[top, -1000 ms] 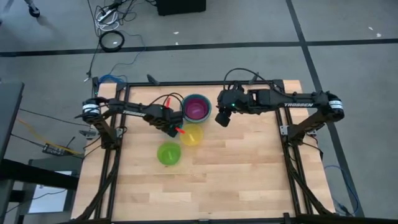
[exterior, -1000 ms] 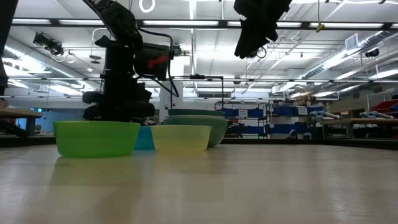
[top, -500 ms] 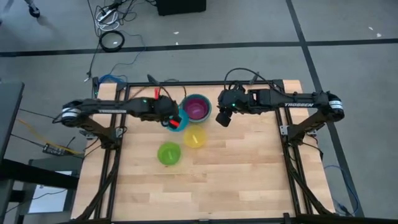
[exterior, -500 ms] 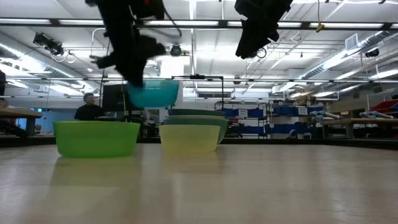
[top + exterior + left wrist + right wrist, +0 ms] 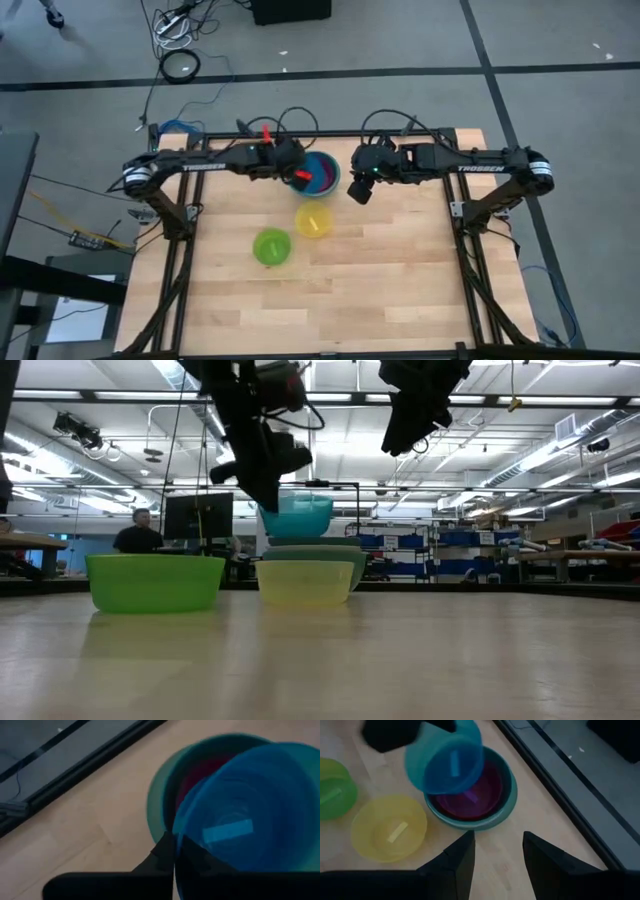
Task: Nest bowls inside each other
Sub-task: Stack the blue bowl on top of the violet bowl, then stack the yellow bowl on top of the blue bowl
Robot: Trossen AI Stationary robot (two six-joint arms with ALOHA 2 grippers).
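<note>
**Carrying the blue bowl over the stack — nesting partly done**

Working across the high view from left to right, we note first the left arm reaching in from the left edge. The left gripper (image 5: 297, 176) is pinched shut on the rim of the blue bowl (image 5: 318, 172), which it holds in the air above the stack at upper centre of the table. The low view confirms the blue bowl (image 5: 296, 516) hangs clear of the stack's rim, not yet seated.

Below it, the stack (image 5: 330, 185): the right wrist view shows a purple bowl (image 5: 472, 795) sitting inside a teal one (image 5: 507, 800). The low view shows the rims of larger bowls under these, but we cannot count the layers.

Lower in the frame, the lime-green bowl (image 5: 271, 247) and, to its right, the yellow bowl (image 5: 313, 220) stand loose on the table (image 5: 400, 280), apart from each other and from the stack.

Right of the stack, the right gripper (image 5: 359, 190) hovers with its fingers spread and empty.

Judgement on progress: over half done. Still loose are yellow, blue and lime-green. By graded size, yellow would belong in after the blue we are carrying, so the order is right.
</note>
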